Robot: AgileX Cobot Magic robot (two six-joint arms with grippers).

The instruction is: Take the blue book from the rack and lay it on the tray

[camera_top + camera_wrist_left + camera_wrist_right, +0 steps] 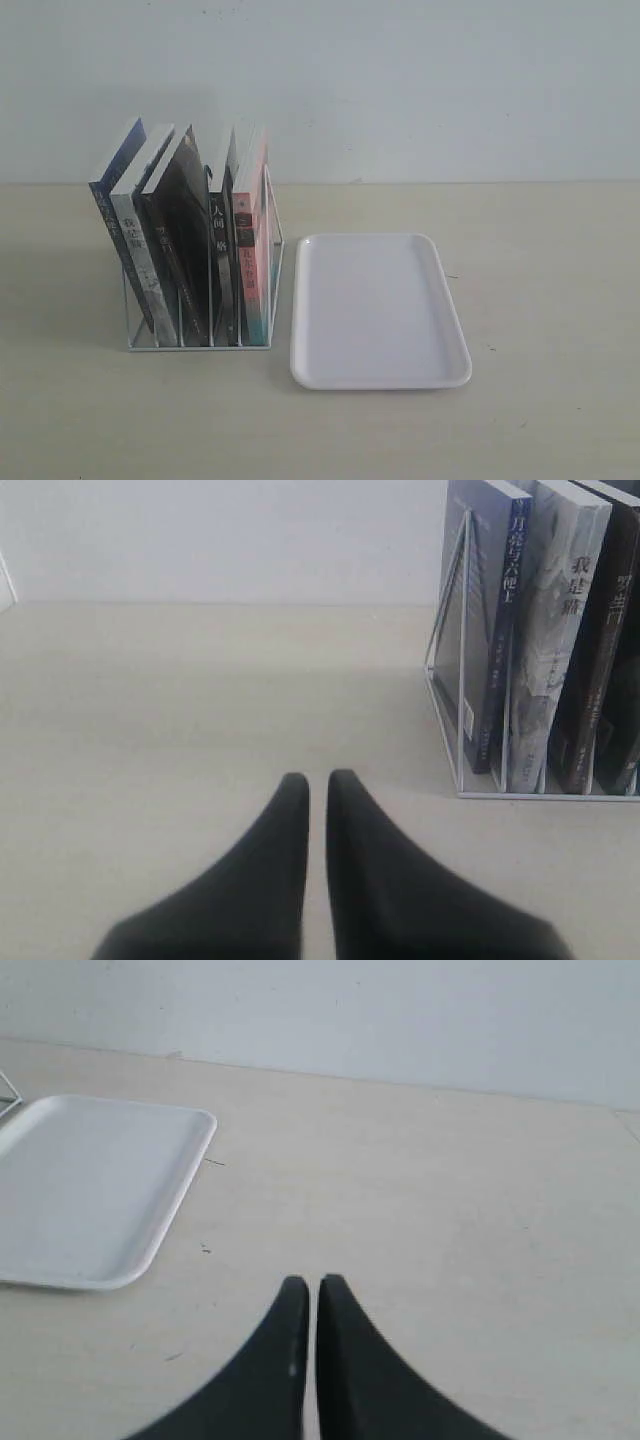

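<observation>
The left gripper [318, 780] hovers low over the bare table [540, 300], its two black fingers drawn together with only a thin slit between them and nothing in them. The right gripper [306, 1285] is closed to the same thin slit, also over bare table, with the tray [90, 1190] to its left. Neither gripper shows in the exterior view. The blue book [110, 230] stands in the leftmost slot of the rack [275, 240], spine toward the near side and its top leaning left. To its right in the rack are a pale-spined book [135, 240], two black-spined books [180, 250] and a pink-and-teal book [250, 260]. The tray lies flat on the table just right of the rack, with a narrow gap between them.
</observation>
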